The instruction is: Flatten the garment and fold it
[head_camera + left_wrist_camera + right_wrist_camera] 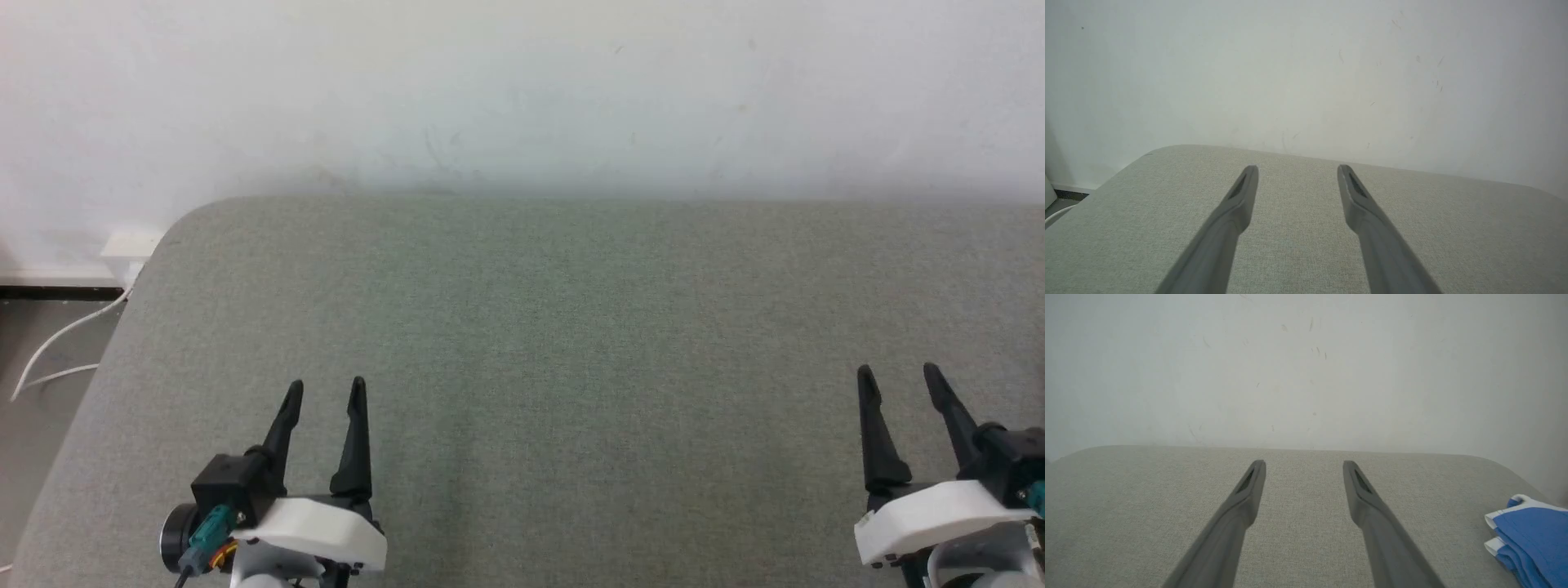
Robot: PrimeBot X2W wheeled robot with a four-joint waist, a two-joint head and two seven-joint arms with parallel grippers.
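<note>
Garment: blue cloth with white edge trim, bunched in layers on grey padded surface. Lies off to right of right gripper fingers, well apart from them, partly cut by frame edge in right wrist view. Right fingers spread wide, nothing between them, tips over bare fabric. Left gripper fingers also wide apart, holding nothing, tips pointing toward white wall. White cable on floor, left of left fingers.
</note>
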